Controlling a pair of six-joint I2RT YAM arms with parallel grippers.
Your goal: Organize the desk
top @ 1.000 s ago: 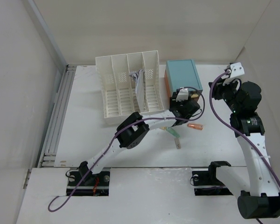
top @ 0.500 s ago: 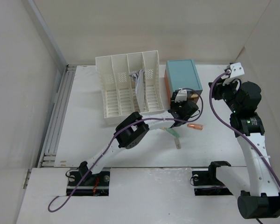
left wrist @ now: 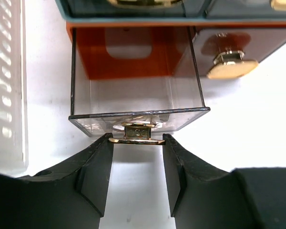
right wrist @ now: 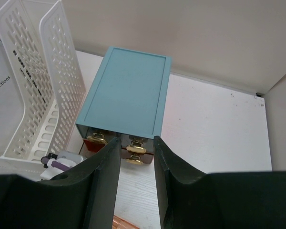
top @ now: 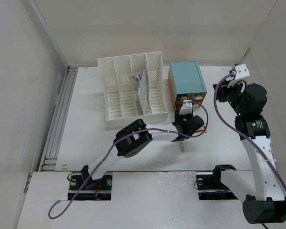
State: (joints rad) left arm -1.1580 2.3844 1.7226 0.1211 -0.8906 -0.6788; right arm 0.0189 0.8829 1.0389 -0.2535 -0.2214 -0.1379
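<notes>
Paper already sat in the file rack (top: 128, 95) in the top view, and the left arm (top: 133, 140) reached across the desk (top: 86, 124) to the front of the teal box (top: 187, 78). The right arm (top: 255, 129) was raised by the side wall.

Left wrist view: the left gripper (left wrist: 137, 141) was clamped on the brass handle (left wrist: 136, 136) of an open, empty drawer (left wrist: 136, 119). Filling it likely remained.

Right wrist view: the right gripper (right wrist: 136, 140) was spread and held nothing. The rack stood just beside the box, with bare desk on its other side and walls close behind.
</notes>
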